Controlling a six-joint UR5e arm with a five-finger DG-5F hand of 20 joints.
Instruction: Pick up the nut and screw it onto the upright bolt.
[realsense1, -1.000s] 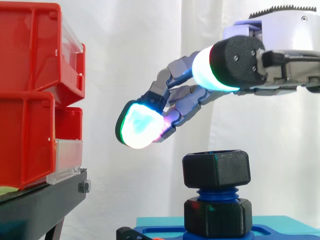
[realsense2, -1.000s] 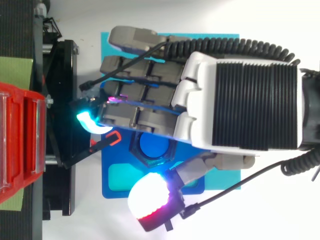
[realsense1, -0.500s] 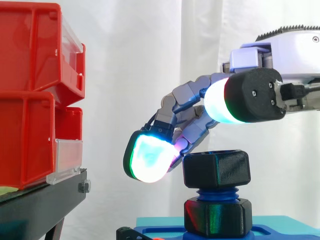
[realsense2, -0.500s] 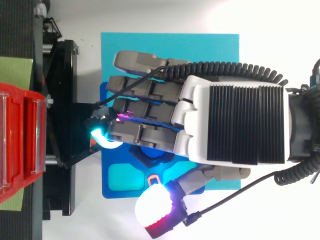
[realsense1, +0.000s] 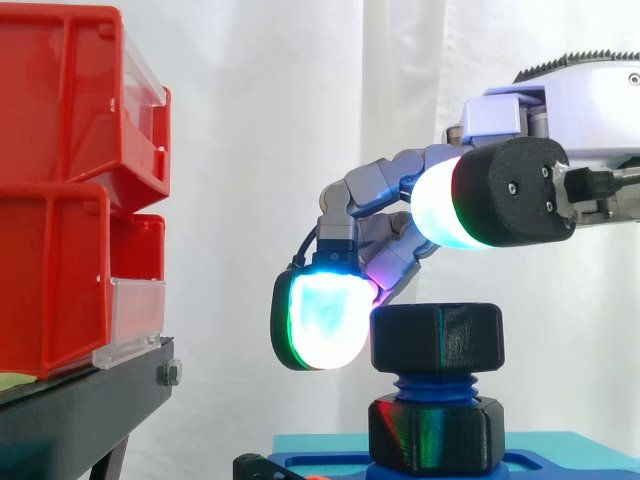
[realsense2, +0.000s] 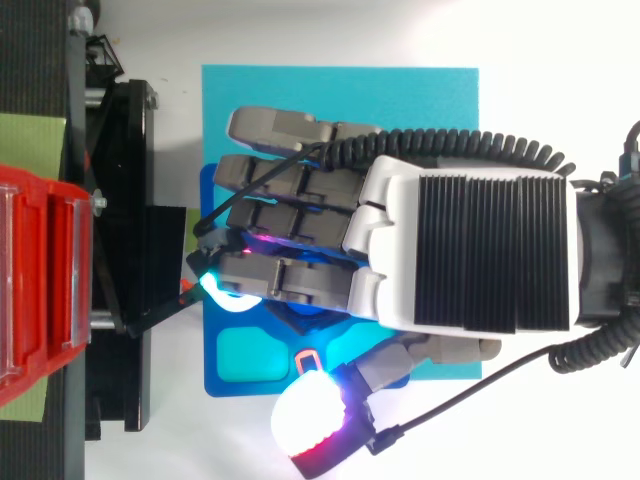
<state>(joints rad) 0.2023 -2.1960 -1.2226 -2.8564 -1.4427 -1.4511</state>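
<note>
Since half a second ago the hand (realsense2: 480, 250) has curled its fingers further, bringing one glowing fingertip (realsense1: 320, 322) down just beside the nut (realsense1: 438, 338), at its left face (touching or not, I cannot tell). Its thumb (realsense1: 445, 200) is apart, higher up; it grips nothing. The nut sits atop the upright bolt (realsense1: 432, 385).

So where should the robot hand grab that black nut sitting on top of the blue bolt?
Probably by two opposite flat sides of the top nut, coming down from above. Its flat faces give something to squeeze, and the blue bolt stands upright under it, so only its top and sides are free. The hand hangs just above it.
</note>
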